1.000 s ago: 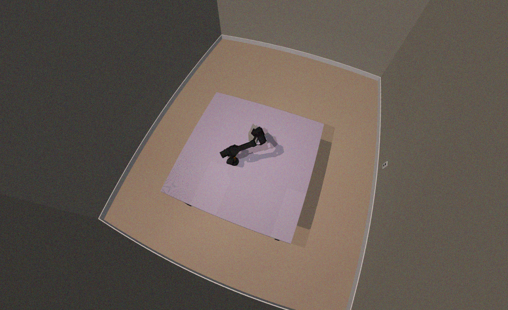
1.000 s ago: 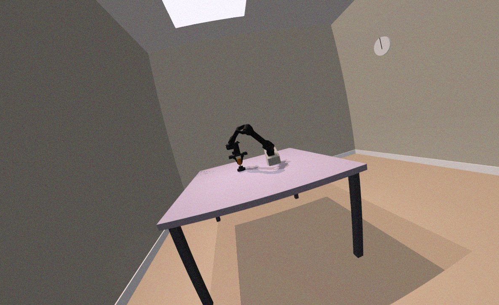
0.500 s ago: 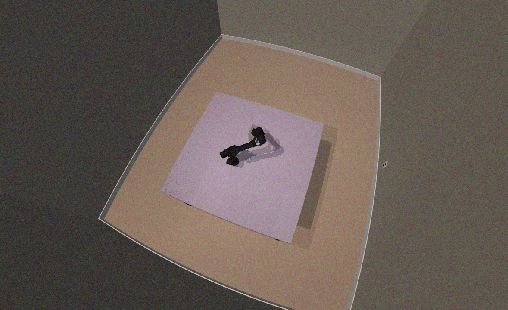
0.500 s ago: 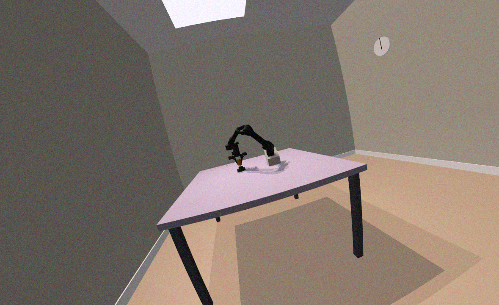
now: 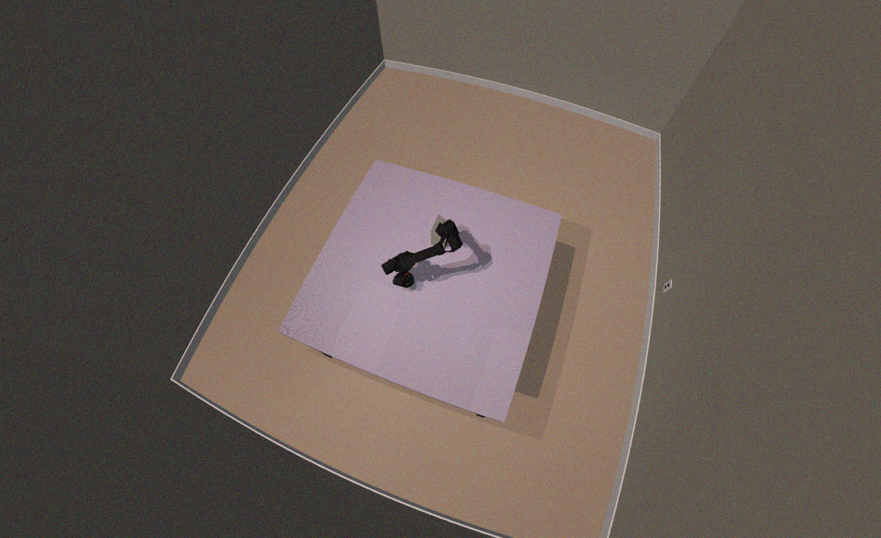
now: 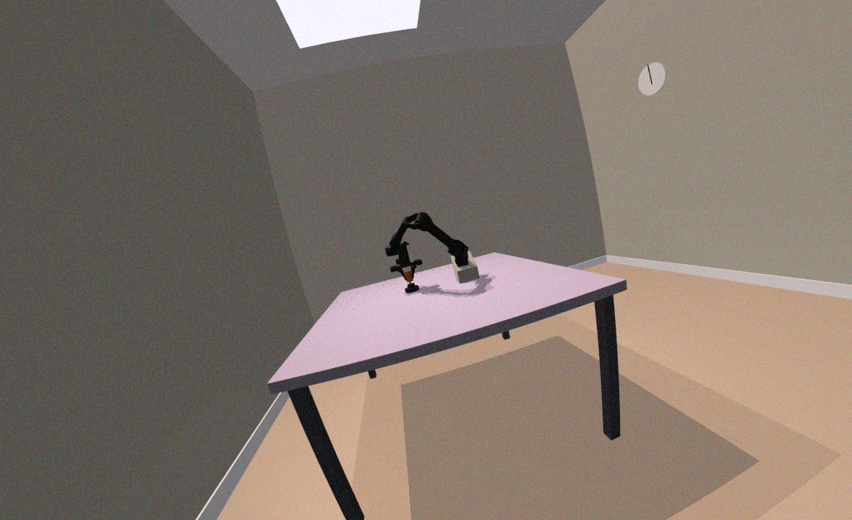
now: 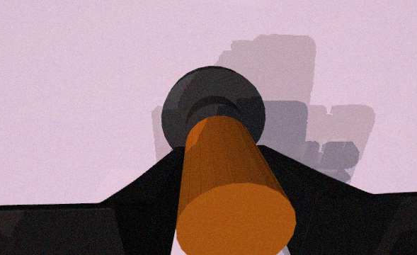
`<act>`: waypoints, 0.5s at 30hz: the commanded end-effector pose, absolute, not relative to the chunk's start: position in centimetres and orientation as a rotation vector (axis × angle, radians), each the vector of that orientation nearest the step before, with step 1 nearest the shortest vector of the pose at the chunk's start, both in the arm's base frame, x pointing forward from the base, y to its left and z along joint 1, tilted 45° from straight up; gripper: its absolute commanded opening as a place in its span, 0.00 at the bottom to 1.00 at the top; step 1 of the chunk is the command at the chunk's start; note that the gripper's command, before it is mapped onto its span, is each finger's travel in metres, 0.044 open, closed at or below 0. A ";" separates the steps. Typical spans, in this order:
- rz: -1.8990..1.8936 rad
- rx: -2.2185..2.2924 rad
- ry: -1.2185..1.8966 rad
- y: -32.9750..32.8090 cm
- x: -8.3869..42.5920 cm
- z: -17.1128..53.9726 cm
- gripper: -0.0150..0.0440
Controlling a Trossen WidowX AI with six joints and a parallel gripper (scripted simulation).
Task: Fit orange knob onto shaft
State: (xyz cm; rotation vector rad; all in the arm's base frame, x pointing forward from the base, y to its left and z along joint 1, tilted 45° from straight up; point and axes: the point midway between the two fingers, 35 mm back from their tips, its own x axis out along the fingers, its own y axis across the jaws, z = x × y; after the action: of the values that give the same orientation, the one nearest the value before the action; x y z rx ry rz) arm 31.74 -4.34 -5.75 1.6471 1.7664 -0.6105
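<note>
The orange knob (image 7: pixel 229 159) (image 6: pixel 408 276) is a tall cylinder, held roughly upright between the fingers. My gripper (image 7: pixel 220 153) (image 6: pixel 409 278) is shut on it. The round dark pedestal (image 7: pixel 212 81) (image 6: pixel 411 289) (image 5: pixel 406 282) stands on the table directly under the knob, with a raised round middle part. In the wrist view the knob's lower end overlaps the raised middle of the pedestal. The silver shaft, the knob's hole and both flat sides are hidden, and whether the knob touches the shaft cannot be told.
The pale purple table (image 5: pixel 443 334) (image 6: pixel 454 323) (image 7: pixel 70 71) carries the arm's light grey base block (image 6: pixel 467 274), to the right of the pedestal in the exterior view. The arm arches over from it. Shadows of the arm and gripper fall on the table beside the pedestal.
</note>
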 end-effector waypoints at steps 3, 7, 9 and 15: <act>-0.614 1.647 1.769 -4.4 31.7 -5.7 0.25; -0.614 1.647 1.769 -4.6 31.7 -5.5 0.25; -0.623 1.653 1.768 -4.7 31.7 -5.4 0.25; -0.794 1.767 1.756 -4.6 31.9 -5.5 0.25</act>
State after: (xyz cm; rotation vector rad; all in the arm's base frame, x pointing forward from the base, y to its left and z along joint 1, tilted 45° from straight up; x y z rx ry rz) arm 31.76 -4.57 -5.47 1.7138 1.7648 -0.7047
